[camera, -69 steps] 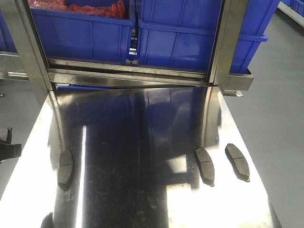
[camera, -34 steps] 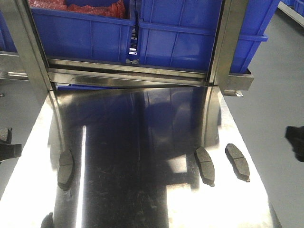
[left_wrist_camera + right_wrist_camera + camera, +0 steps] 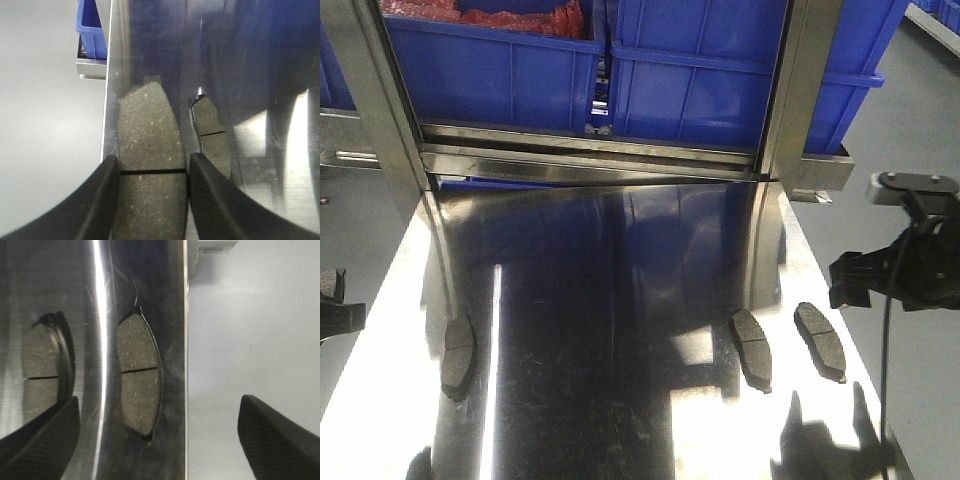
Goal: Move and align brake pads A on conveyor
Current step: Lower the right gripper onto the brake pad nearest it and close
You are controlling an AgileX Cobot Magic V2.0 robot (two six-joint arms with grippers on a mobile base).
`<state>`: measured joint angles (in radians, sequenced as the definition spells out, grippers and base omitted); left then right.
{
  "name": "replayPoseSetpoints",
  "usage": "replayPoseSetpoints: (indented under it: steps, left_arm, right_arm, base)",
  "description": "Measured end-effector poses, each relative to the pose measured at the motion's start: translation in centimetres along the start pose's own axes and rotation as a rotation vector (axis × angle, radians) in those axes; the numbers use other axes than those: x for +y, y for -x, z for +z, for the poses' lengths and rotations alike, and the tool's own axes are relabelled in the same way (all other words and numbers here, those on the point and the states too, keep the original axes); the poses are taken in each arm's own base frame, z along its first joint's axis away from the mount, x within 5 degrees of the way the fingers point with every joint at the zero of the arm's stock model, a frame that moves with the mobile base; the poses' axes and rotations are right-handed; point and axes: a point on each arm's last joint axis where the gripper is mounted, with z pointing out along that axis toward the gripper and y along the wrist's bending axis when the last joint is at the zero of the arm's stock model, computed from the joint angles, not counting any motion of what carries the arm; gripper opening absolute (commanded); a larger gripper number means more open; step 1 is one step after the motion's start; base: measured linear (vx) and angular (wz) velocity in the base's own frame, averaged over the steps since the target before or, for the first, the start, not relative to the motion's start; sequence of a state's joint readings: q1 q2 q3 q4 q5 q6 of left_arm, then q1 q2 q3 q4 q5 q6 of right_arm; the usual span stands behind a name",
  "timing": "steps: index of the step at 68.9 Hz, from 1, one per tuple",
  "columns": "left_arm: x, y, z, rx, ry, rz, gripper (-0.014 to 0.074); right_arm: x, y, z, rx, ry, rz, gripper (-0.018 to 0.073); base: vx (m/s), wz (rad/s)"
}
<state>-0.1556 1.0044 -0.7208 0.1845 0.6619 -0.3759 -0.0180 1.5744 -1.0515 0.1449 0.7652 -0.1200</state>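
Three of the brake pads A lie flat on the conveyor. The left pad is near the conveyor's left edge. The inner right pad and outer right pad lie side by side, not touching, near its right edge. A fourth pad sits between the fingers of the left gripper, which looks clamped on it at the groove and held just off the conveyor's left edge. The right gripper is spread wide, gripping nothing, and hangs above the conveyor's right edge, almost over the outer right pad. The conveyor shows in every view, and three pads are already on it. I judge the task under way: one pad is in hand, three lie on the conveyor, and all the aligning is left. A second ago the right gripper was absent from the front view, and half a second ago only a dark sliver showed. It has since come in beside the conveyor's right edge. The three pads and the left gripper have not shifted.
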Motion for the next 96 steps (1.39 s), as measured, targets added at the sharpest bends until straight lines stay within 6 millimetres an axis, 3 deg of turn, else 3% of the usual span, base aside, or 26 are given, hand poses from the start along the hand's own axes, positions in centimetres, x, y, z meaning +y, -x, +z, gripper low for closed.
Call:
replayPoseSetpoints:
  steps: [16, 41, 57, 82, 96]
  left_arm:
    - [0.0, 0.0, 0.0, 0.000, 0.000, 0.000, 0.0093]
    - [0.0, 0.0, 0.0, 0.000, 0.000, 0.000, 0.0093]
    - [0.0, 0.0, 0.0, 0.000, 0.000, 0.000, 0.0093]
    - [0.0, 0.0, 0.0, 0.000, 0.000, 0.000, 0.0093]
    - [0.0, 0.0, 0.0, 0.000, 0.000, 0.000, 0.0093]
  right_arm:
    - [2.4, 1.7, 4.0, 0.094, -0.017, -0.086, 0.0595]
    - [2.2, 1.4, 7.8, 0.195, -0.036, -0.084, 0.0595]
    - [2.2, 1.3, 8.3, 0.207, -0.037, -0.084, 0.0573]
    - [2.2, 1.3, 8.3, 0.209, -0.038, -0.091, 0.0411]
    - [2.2, 1.2, 8.3, 0.218, -0.037, -0.097, 0.0393]
  base:
    - [0.00, 0.00]
    - [0.00, 0.00]
    - [0.00, 0.00]
    - [0.00, 0.00]
    - [0.00, 0.00]
